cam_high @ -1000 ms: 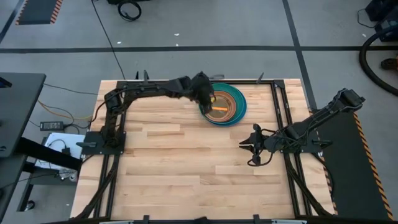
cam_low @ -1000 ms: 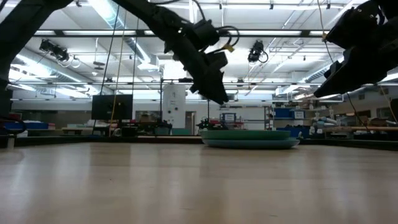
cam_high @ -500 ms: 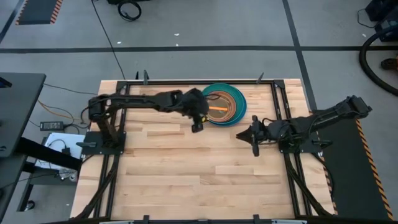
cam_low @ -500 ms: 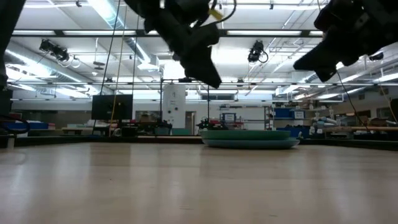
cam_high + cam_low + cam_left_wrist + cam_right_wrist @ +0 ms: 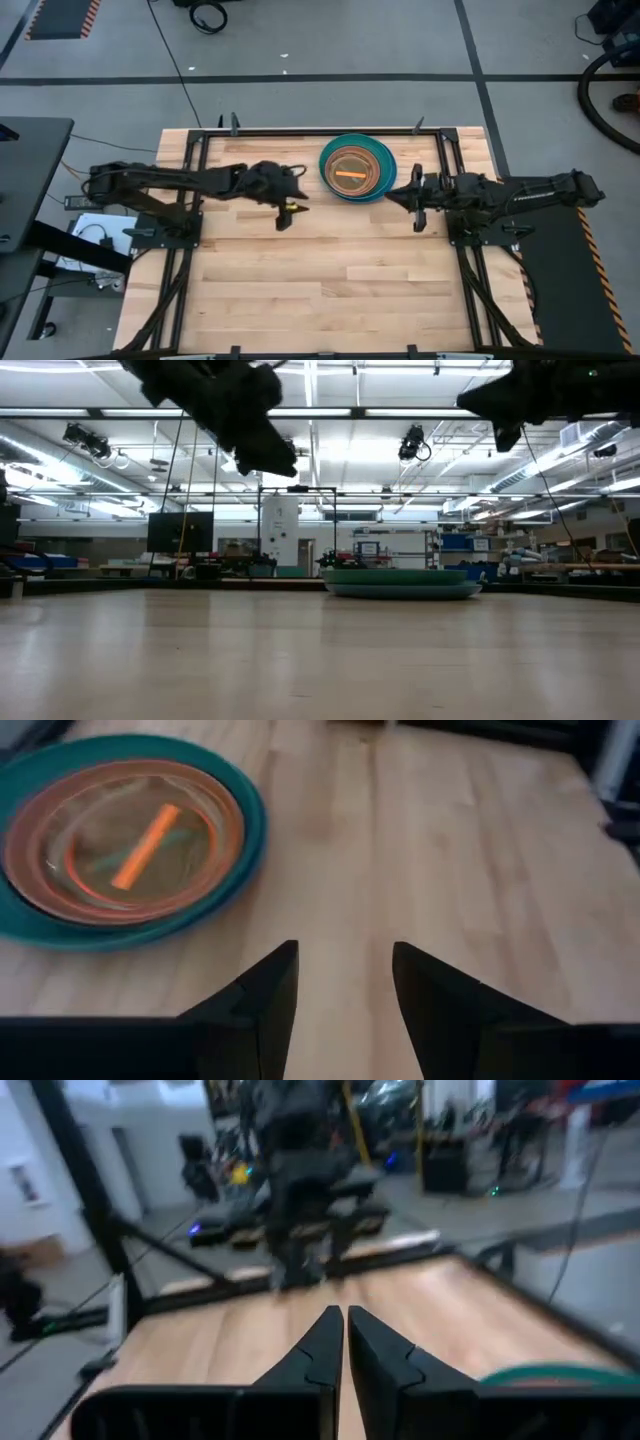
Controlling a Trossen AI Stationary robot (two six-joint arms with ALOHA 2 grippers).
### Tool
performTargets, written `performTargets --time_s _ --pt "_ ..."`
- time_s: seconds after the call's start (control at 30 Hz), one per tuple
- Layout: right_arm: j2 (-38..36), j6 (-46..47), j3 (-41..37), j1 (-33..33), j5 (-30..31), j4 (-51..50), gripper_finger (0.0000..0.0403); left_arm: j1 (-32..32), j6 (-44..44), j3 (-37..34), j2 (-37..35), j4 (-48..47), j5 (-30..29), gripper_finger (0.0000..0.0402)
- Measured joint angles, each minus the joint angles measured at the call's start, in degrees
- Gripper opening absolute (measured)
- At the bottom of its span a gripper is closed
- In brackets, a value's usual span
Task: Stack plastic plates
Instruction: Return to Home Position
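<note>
Plastic plates (image 5: 358, 170), round and glossy, nest stacked on the wood-plank table (image 5: 330, 262).

The counter (image 5: 320, 290) was pale planked wood, smooth with a soft sheen. The plastic plates (image 5: 381, 166), toward one o'clock, looked glossy. The fingers (image 5: 262, 1005) of the left gripper (image 5: 345, 954) were matt black.

Bright, even overhead light; soft shadows

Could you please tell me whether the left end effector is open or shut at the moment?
Open. In the left wrist view the left end effector has its fingers apart, bare table between them, gripping nothing.
</note>
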Motion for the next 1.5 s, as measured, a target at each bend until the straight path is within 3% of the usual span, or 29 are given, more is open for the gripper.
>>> performTargets --time_s 0.13,0.27,0.6,0.9,0.97,1.3,1.5 --pt "-3.4 -2.51 0.06 -0.57 4.39 0.21 0.0029 -2.27 -1.33 -6.34 -7.08 2.24 0.2 0.0172" --pt "-6.18 0.84 -0.08 -0.53 7.54 -2.45 0.0029 -4.71 -3.12 -13.74 -13.62 5.08 -0.26 0.0172" --pt "-9.76 8.12 -0.43 -0.65 7.44 -9.98 0.0029 -11.11 -5.88 -27.46 -28.24 10.25 -2.74 0.0172" --pt "-14.65 12.35 -12.02 -1.16 10.87 2.95 0.0029 -12.44 -7.48 -39.2 -43.21 11.12 -2.56 0.0172" --pt "-16.9 13.03 -15.72 -1.23 10.99 8.39 0.0029 -12.46 -8.1 -40.96 -47.08 11.21 -2.33 0.0172" --pt "-21.06 12.73 -16.3 -1.12 13.82 6.36 0.0029 -12.5 -7.5 -45.76 -62.89 2.11 -2.0 0.0172" --pt "-20.97 11.31 -16.3 -1.12 20.96 1.63 0.0029 -12.52 -7.33 -45.65 -72.26 -4.55 -2.01 0.0164"
